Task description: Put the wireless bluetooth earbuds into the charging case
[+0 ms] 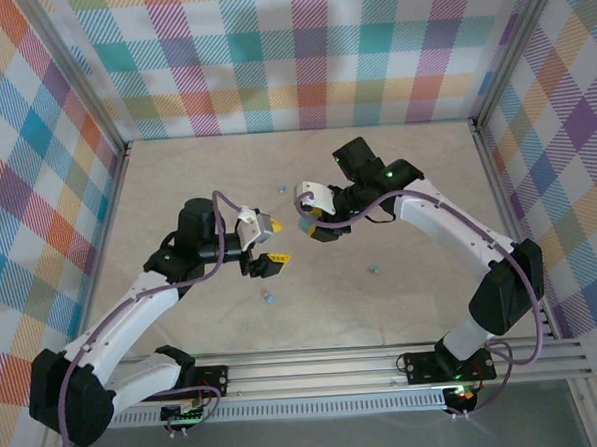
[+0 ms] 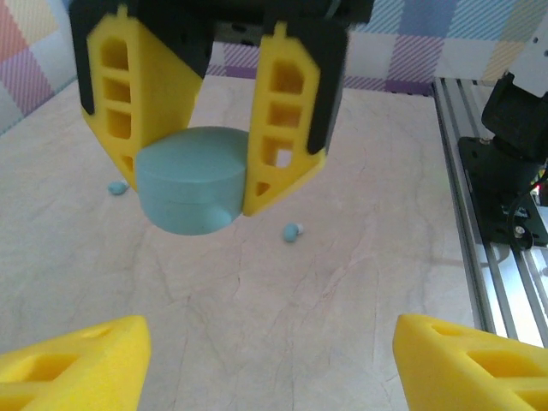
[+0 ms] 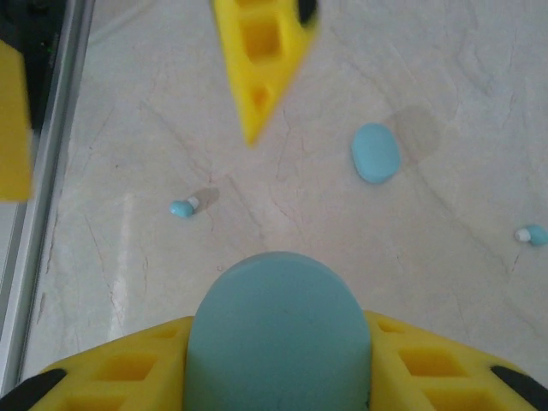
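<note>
From above, my right tool (image 1: 307, 226) was clenched on the charging case (image 1: 304, 223), holding it near the middle of the surface (image 1: 196, 169), where both arms could reach. My left tool (image 1: 280, 243) faced it from just beside, released, with nothing between its fingers. Three earbuds lay loose on the surface: one (image 1: 282, 187) beyond the tools, one (image 1: 269, 296) nearer the bases, and one (image 1: 374, 271) off to the right. None was in the case yet.

Through the left wrist camera, the left tool (image 2: 272, 325) stood spread wide at the bottom of the view. Straight ahead, the right tool (image 2: 193, 193) pinched the round teal charging case (image 2: 184, 184) by its sides, lifted clear of the surface. I judged it was being offered that way so the free tool could close on it or work its lid. A faint seam ran round it, and it looked shut. Two earbuds (image 2: 117, 187) (image 2: 293, 231) sat on the surface behind it.

Through the right wrist camera, the right tool (image 3: 278, 342) gripped the charging case (image 3: 278, 317) on both flanks. One finger (image 3: 254, 77) of the left tool hung above it. Below lay two earbuds (image 3: 181, 207) (image 3: 533, 234) and a pale blue oval disc (image 3: 375, 152), well apart from one another.
</note>
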Robot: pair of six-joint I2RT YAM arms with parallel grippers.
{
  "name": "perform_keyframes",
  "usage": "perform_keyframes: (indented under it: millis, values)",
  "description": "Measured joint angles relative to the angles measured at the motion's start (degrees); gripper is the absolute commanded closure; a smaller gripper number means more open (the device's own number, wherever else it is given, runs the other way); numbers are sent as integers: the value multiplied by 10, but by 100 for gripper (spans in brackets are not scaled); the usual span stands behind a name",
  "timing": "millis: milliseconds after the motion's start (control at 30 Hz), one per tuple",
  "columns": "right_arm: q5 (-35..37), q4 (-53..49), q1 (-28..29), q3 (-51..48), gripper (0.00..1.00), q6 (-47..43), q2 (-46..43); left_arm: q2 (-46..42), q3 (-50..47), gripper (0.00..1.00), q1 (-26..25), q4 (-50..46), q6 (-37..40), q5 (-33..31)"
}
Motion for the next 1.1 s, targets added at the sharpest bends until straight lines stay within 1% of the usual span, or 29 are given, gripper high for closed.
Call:
perform_keyframes:
  millis: [133,167,233,433,700,867,933,1033,1100]
  values:
    - [0,-7,12,-5,58,-16,-2,17,0,26,0,30,8,10]
    - [0,-10,15,-5,55,-18,-2,20,0,26,0,36,12,13]
    - [0,-15,19,-5,53,-22,-2,28,0,27,0,44,16,18]
    - [0,-15,34,-9,54,-42,-2,42,0,33,0,47,35,29]
    - [0,-15,49,-9,55,-51,-2,46,0,35,0,75,35,30]
    - [3,-13,51,-9,59,-51,2,50,0,38,0,89,28,31]
    - [17,3,52,-17,60,-50,5,50,-2,37,0,89,26,21]
    - [47,32,52,-48,56,-46,20,33,-25,32,0,90,14,-13]
    - [69,52,52,-68,56,-39,43,2,-57,30,1,88,-6,-42]
